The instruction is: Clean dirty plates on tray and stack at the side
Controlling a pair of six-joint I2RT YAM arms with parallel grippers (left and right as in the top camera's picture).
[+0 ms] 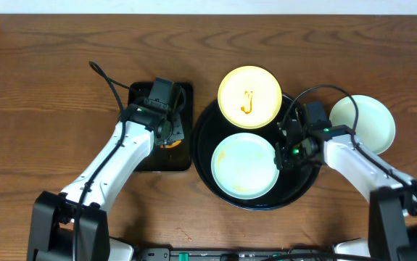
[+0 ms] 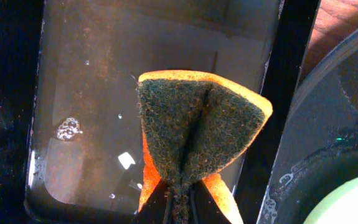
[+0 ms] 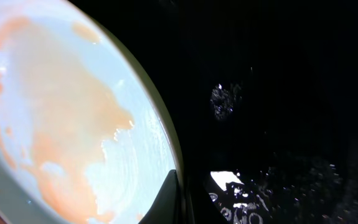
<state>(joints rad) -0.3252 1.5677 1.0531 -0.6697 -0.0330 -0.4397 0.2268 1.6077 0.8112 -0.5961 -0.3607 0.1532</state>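
Observation:
A pale blue-green plate (image 1: 243,165) smeared with orange sauce lies in the round black tray (image 1: 306,185). My right gripper (image 1: 283,149) is shut on its right rim; in the right wrist view one dark finger (image 3: 169,198) lies on the plate (image 3: 60,124) at its edge, the other under it. A pale yellow plate (image 1: 249,97) with an orange squiggle rests over the tray's far rim. A third, pale plate (image 1: 364,122) sits on the table right of the tray. My left gripper (image 1: 167,131) (image 2: 180,190) is shut on a folded orange-and-green sponge (image 2: 200,124).
The sponge hangs over a small rectangular black tray (image 1: 141,156) (image 2: 91,93) with a wet film in it, just left of the round tray (image 2: 328,124). Wet spots glint on the round tray's floor (image 3: 272,186). Cables loop above both wrists.

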